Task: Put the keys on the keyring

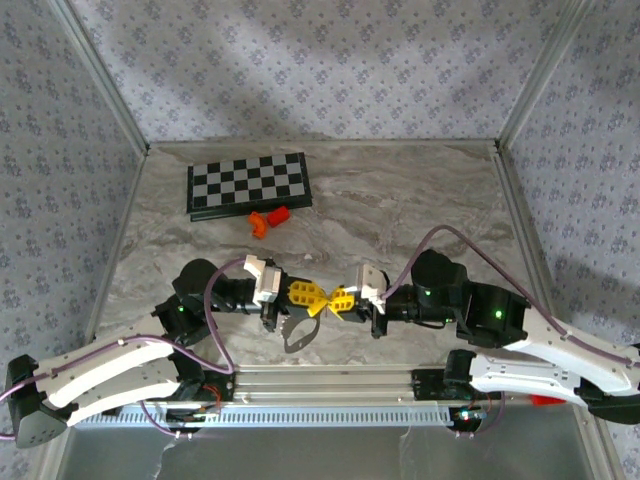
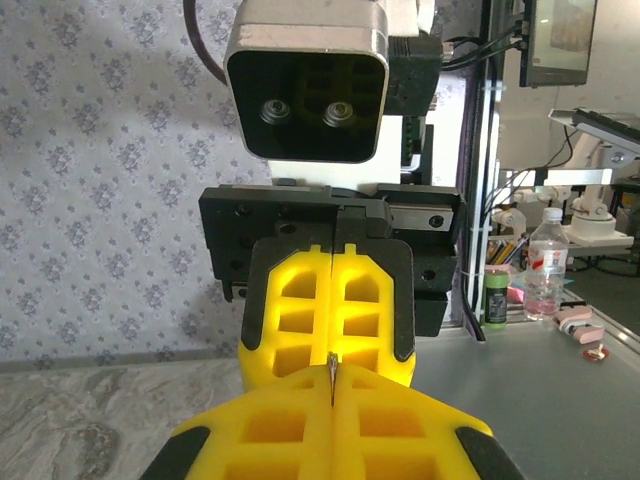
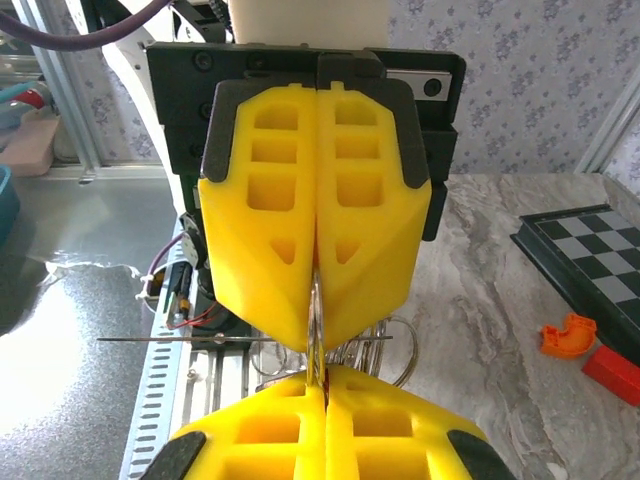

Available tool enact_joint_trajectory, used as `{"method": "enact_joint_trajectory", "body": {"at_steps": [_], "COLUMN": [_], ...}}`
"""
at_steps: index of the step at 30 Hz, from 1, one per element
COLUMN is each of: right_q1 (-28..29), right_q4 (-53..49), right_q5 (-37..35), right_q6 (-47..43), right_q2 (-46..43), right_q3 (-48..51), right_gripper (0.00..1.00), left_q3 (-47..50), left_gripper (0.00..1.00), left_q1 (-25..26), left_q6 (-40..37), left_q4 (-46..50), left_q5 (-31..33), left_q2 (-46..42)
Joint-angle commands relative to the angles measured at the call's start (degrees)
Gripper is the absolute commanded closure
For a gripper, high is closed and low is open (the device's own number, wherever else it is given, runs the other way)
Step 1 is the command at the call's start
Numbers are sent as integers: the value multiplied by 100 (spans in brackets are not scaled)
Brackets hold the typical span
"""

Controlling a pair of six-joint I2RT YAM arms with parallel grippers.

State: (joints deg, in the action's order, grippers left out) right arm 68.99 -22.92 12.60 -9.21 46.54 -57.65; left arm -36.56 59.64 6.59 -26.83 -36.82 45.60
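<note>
Right wrist view: the left gripper (image 3: 317, 335) and right gripper (image 3: 324, 402) met tip to tip over the marbled surface (image 3: 480, 300), both pressed together on a thin silver key (image 3: 318, 366). The key stood edge-on, its long axis running from gripper to gripper. The keyring (image 3: 386, 346), seen as wire loops, hung just beside the left tips.

A robotics lab test cell: the left arm (image 1: 110, 372) and right arm (image 1: 560, 362) are bolted to a slotted aluminium rail (image 1: 330, 413) at the edge of a marble-patterned table (image 1: 420, 190), boxed in by wallpapered panels (image 1: 300, 70) on aluminium posts (image 1: 100, 75). Past the enclosure stand a monitor (image 2: 560, 40), a water bottle (image 2: 546, 265) and a cluttered grey bench (image 2: 560, 370).
</note>
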Motion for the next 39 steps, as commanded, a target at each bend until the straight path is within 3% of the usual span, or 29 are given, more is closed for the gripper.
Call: {"method": "enact_joint_trajectory", "body": {"at_steps": [1,13,17,20,31,39], "right_q1": [5,-33,-35,-26,-17,-35], "right_q4": [-116,-32,456,623,1137,1208], "right_q5": [138,336,137,29,-168,1], "right_q6": [12,-155,-108,-107,-46,-37], "right_q2": [92,-164,-626,-876,-790,-629], "right_q3": [-88,19,322,441,656,701], "right_gripper": [100,87,72,69,70,78], "left_q3": [-143,-186,-169,-135,-99,-91], "left_gripper": [100,100,100,100,100,100], "left_q1": [48,48,48,48,48,48], "left_q6": [91,158,124,45,37,63], "left_q4": [-505,-622,-592,-513,-567,-648], "left_q5": [-230,-219,-86,57,70,59], "left_q2": [99,168,120,72,85,152]}}
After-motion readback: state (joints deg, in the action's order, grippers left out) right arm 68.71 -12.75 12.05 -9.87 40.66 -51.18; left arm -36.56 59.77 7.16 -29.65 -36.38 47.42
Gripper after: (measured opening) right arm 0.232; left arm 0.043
